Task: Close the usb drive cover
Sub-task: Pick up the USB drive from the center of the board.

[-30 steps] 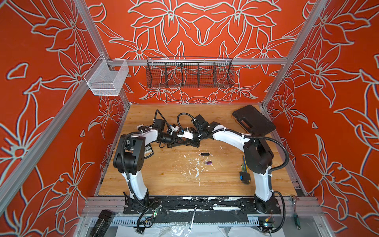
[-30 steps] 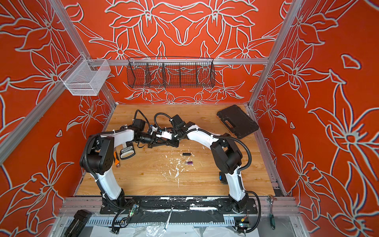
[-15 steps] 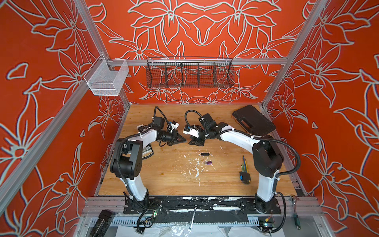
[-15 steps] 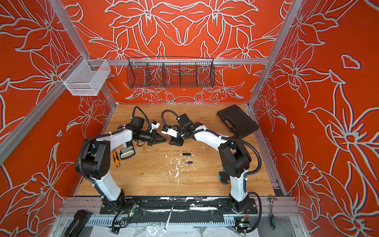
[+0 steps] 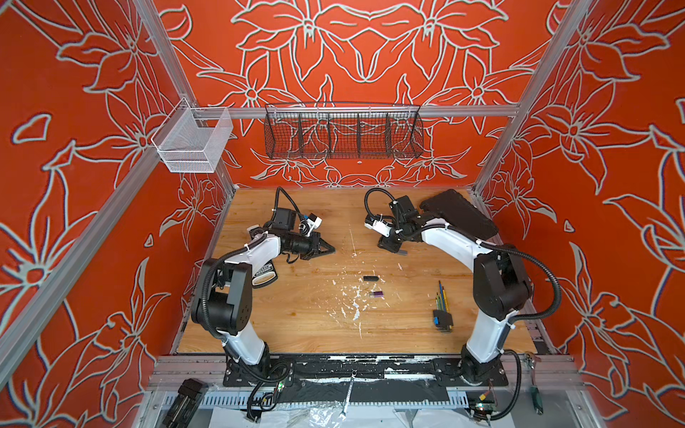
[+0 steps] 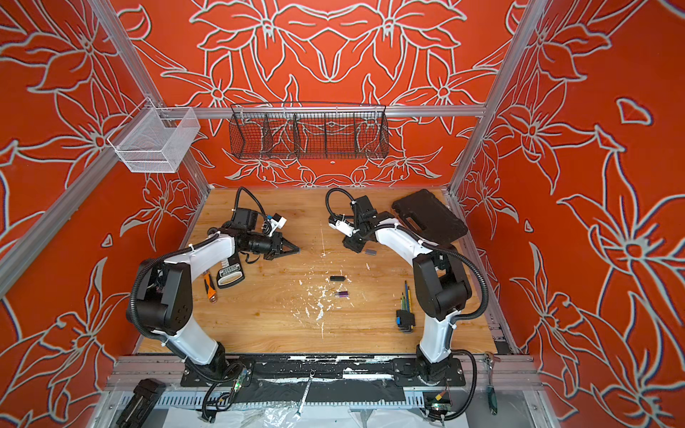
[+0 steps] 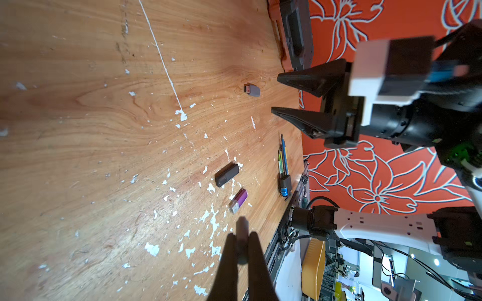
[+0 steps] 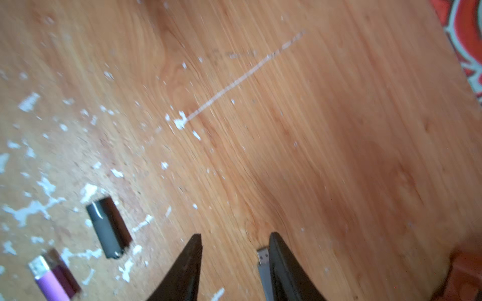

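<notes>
In the far right part of the worktop (image 5: 296,315) we see the grey usb drive (image 8: 263,271) lying uncapped between the half-open, empty jaws of the right gripper (image 8: 234,235), just beside one finger; the left gripper (image 7: 242,234) pinches a small blurred piece (image 7: 242,225)

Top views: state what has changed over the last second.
The right pincer and the left pincer, together at mid-table a second ago, have drawn apart, each to its own side. The right one has opened, apparently letting go of the grey USB drive, which lies on the table beside it, plug bare. The left one stays shut. The black drive, purple drive and hex keys lie as before.
</notes>
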Tool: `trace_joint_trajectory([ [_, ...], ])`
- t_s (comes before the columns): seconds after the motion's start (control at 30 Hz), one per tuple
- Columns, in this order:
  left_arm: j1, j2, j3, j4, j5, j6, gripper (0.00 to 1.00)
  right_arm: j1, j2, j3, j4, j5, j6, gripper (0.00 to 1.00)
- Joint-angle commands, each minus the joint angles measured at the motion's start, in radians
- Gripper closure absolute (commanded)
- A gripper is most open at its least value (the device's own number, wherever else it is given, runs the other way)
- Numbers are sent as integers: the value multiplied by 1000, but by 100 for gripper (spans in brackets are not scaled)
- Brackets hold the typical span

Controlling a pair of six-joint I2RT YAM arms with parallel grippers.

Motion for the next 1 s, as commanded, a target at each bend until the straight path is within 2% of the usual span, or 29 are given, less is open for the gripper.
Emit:
trace_joint_trajectory([
  [0.0, -8, -16, 10, -25, -12, 17, 100, -40, 40, 45, -115, 110, -63, 55],
  [0.2, -10, -35, 17, -62, -34, 38, 100, -99, 61, 54, -132, 92, -135, 54],
  [0.4, -10, -51, 15, -81, -50, 52, 100, -125, 120, 103, -176, 134, -210, 53],
  [0.53, -10, -52, 9, -81, -54, 52, 100, -134, 128, 113, -192, 91, -239, 53],
  [0.67, -10, -44, 12, -82, -49, 52, 100, -136, 144, 114, -200, 103, -276, 52],
  [0.9, -11, -40, 22, -97, -53, 61, 100, -154, 157, 137, -247, -11, -297, 55],
  [0.97, -10, -41, 24, -99, -54, 62, 100, -156, 169, 142, -248, -4, -299, 55],
])
